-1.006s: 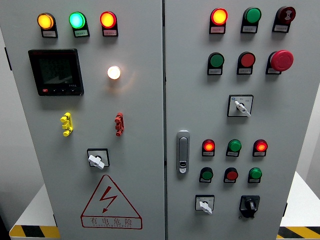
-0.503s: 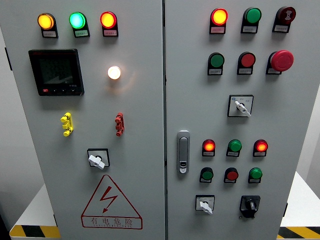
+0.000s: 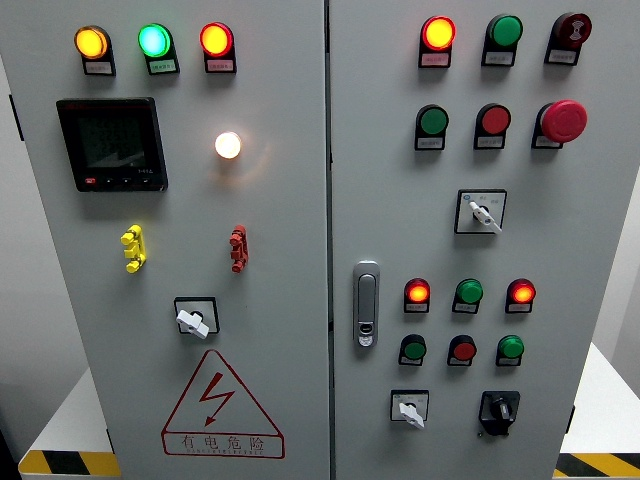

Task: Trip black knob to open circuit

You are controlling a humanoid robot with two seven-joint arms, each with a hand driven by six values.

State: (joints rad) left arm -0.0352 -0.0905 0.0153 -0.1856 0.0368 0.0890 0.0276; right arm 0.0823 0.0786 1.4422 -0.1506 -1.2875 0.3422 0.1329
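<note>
Fingers: neither hand is showing in the head view, so whether the fingers are spread, pressed together or pinching anything cannot be told.
Black knob (image 3: pixel 499 410): sitting at the lower right of the right door, on its square black plate, its pointer standing roughly upright; nothing is touching it.
White selector (image 3: pixel 410 410): lying just left of the black knob, its lever pointing down and to the right.
Lamp rows (image 3: pixel 465 293): sitting above the knob; two red lamps are glowing beside an unlit green one, suggesting the circuit is not yet opened.
Door handle (image 3: pixel 366 303): lying flush by the seam, keeping the cabinet shut.
Cabinet (image 3: pixel 590 230): its doors are closed and are hiding the contents.
Warning triangle (image 3: pixel 220 405): marking electrical hazard low on the left door.
Step in hand: judged as the approach, not yet begun.
</note>
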